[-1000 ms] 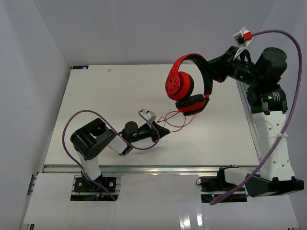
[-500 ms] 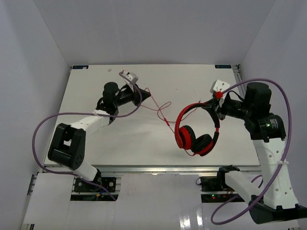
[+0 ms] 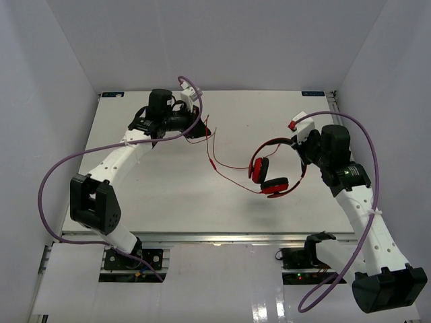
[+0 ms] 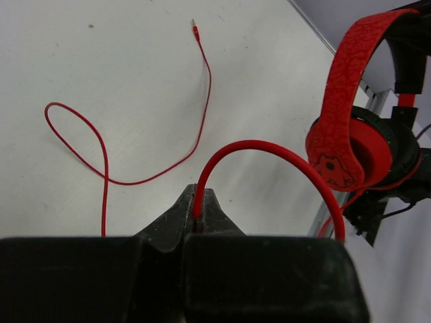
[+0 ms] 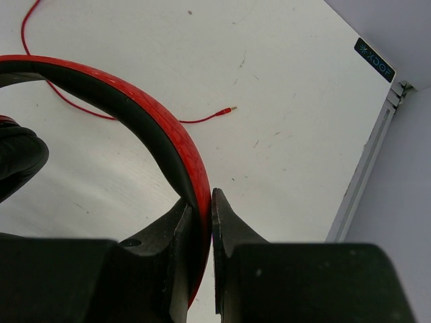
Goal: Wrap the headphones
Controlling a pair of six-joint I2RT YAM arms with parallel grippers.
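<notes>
top view: headphones [image 3: 275,186] right of centre over bench [image 3: 168,195], headband in right claw [image 3: 301,142]; cable [image 3: 211,160] trails left to left claw [image 3: 200,124].
left wrist: claw pinched shut on cable; headphones off right.
right wrist: claw clamped on headband.

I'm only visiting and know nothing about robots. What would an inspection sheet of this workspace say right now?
Surface: white table, flat, with a few faint specks.
Job's things: red headphones held up by the headband. Their thin red cable trails across the table, with the plug lying loose.
Clutter: nothing seen.
Tools: left tool shut on the thin red cable; right tool shut on the headband.
Cables: thick purple cables loop along both arms.
Surroundings: plain white walls on three sides.
</notes>
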